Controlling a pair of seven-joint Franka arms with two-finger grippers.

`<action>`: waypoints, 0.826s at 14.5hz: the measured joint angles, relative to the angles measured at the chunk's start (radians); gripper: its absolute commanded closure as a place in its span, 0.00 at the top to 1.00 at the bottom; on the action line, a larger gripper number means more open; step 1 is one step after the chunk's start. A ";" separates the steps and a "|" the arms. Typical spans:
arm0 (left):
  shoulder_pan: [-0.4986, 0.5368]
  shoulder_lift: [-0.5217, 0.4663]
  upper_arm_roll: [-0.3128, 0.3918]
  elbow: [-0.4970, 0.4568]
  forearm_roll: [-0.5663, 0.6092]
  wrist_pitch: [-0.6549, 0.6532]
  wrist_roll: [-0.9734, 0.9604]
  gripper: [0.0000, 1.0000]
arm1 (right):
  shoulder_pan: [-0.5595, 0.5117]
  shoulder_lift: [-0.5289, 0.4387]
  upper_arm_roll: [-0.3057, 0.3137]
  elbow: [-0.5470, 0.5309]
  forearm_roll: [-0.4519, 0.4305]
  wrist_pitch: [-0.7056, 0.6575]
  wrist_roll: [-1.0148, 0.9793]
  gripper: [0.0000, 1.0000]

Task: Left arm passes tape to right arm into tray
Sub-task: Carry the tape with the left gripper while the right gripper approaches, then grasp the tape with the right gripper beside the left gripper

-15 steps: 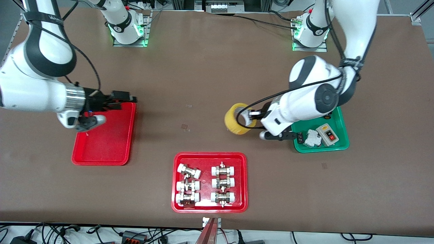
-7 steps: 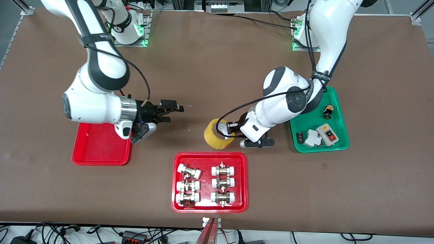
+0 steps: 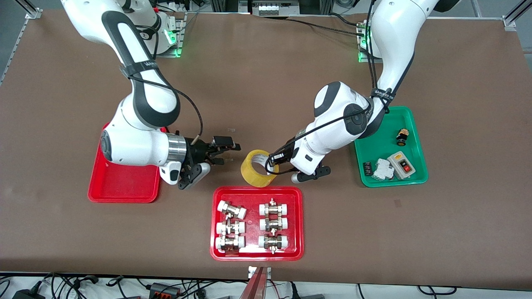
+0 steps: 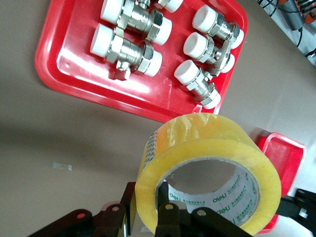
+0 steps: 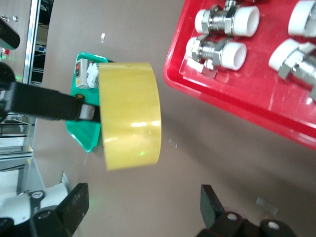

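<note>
Left gripper (image 3: 271, 164): jaws clamped on the wall of the tape (image 3: 258, 168), one finger (image 4: 170, 222) inside the core and one outside; it holds the roll on edge in the air over bare bench (image 3: 266, 83), just above the rim of the red tray of fittings (image 3: 216, 195).
Right gripper (image 3: 226, 153): jaws apart and empty, pointed at the roll from the right arm's end, close beside it but not touching; in the right wrist view the yellow band sits between the two spread fingers (image 5: 212, 205), a little way ahead of them.
Tape: hangs between the two grippers, core opening turned toward the left wrist camera, outer yellow face turned toward the right one.
Step in hand: the handover, with the roll presented and the receiving jaws lined up but not yet on it.
Next move calls for: the right jaws to come forward around the roll and close firmly before the left ones let go, gripping clear of the left fingers.
Red tray (image 3: 124, 187): under the right arm's wrist, nothing visible in it; the drop-off place once the roll changes grippers.
Green tray (image 3: 390, 143): holds small electrical parts by the left arm, not involved.
</note>
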 measured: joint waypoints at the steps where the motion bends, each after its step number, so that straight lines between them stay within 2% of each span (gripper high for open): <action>1: 0.000 0.000 0.000 0.000 -0.014 0.000 -0.001 0.00 | 0.007 0.013 0.000 0.011 0.000 0.014 -0.015 1.00; 4: -0.001 0.000 0.000 0.000 -0.021 0.000 -0.002 0.00 | 0.012 0.044 0.001 0.056 0.006 0.024 -0.025 1.00; 8: -0.008 0.000 0.000 0.000 -0.021 0.000 -0.002 0.00 | 0.013 0.052 0.008 0.074 0.107 0.031 -0.029 1.00; 12: -0.010 0.001 0.000 0.000 -0.021 0.000 -0.002 0.00 | 0.014 0.063 0.009 0.074 0.118 0.049 -0.048 1.00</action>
